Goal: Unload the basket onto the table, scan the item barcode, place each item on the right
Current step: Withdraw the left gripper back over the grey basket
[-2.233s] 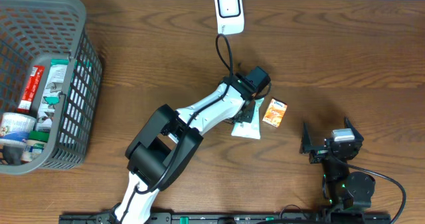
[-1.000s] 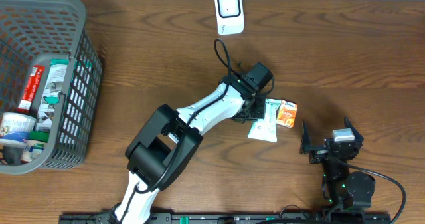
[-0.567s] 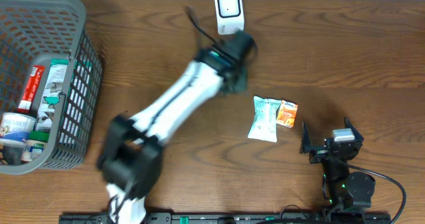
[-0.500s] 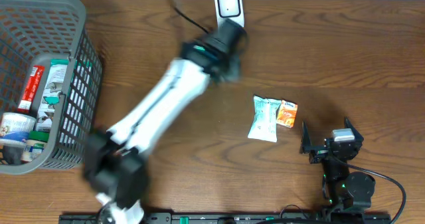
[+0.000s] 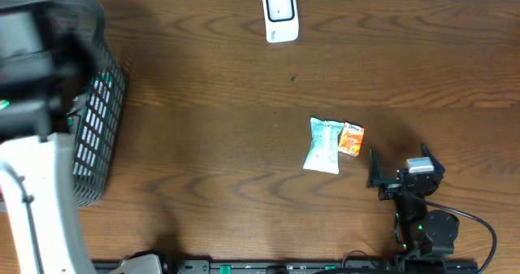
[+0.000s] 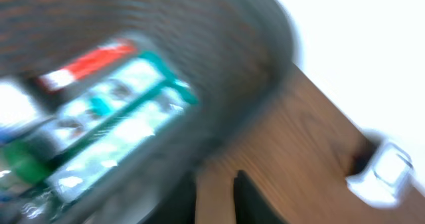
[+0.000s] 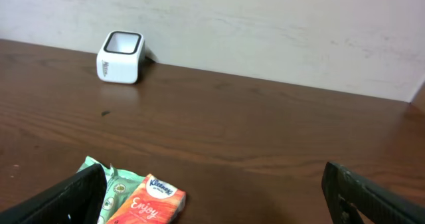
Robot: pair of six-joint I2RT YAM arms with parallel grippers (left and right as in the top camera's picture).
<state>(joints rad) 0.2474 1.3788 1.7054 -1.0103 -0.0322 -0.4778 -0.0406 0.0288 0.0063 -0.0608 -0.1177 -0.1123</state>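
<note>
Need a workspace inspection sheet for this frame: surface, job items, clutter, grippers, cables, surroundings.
Surface: brown wood table; one small dark speck.
Job's things: white scanner at the far edge; green packet and orange tissue pack lying side by side, mid-table.
Clutter: grey basket at the left, holding packs, blurred.
Grippers: left gripper over the basket, too blurred to tell open or shut; right gripper open, empty, facing the far wall.
Cables: black cable by the right arm's base.
Surroundings: pale wall behind the table.
</note>
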